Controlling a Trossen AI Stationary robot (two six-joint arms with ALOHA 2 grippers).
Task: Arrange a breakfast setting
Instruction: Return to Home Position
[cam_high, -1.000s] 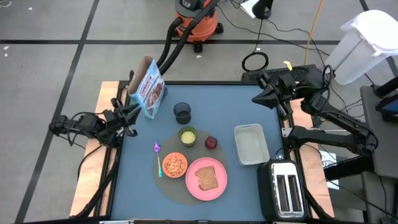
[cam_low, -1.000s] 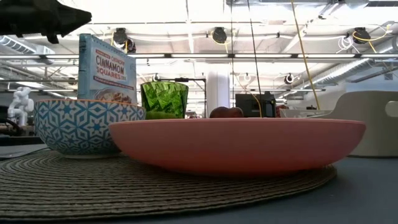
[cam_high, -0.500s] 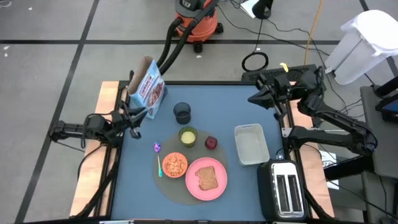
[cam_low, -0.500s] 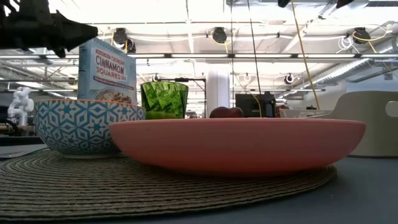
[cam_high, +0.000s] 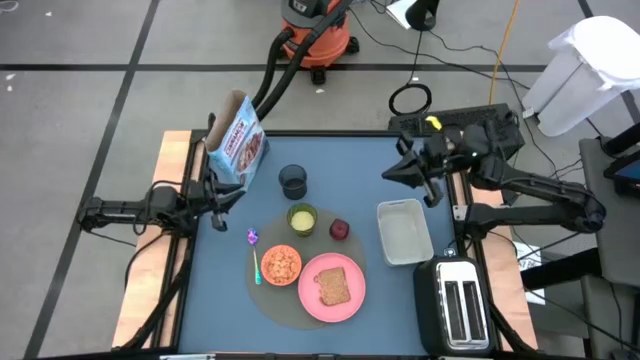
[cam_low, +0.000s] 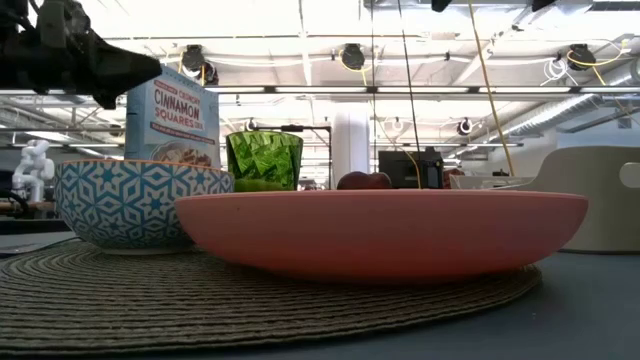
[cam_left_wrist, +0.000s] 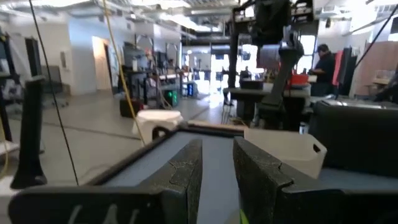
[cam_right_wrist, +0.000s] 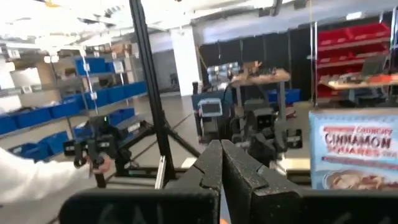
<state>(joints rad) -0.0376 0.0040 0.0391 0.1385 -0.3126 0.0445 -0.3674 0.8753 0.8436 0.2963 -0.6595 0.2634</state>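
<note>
A round grey mat lies at the table's near middle. On it are a pink plate with a toast slice, a small orange bowl and a purple spoon. A green cup and a dark red fruit stand at the mat's far edge. A dark blue mug stands behind them. A cereal box stands upright at the far left. My left gripper hovers near the box, slightly open and empty. My right gripper is shut and empty, above the table's far right.
A pale grey rectangular tub lies at the right, with a black toaster at the near right corner. An orange vacuum and cables lie on the floor beyond the far edge. A person's hand and white sleeve show in the room.
My left gripper has moved toward the table's right, from its left edge in over the table beside the cereal box. My right gripper has moved from the far right corner toward the table's left and near side, in over the table. No object has moved.
</note>
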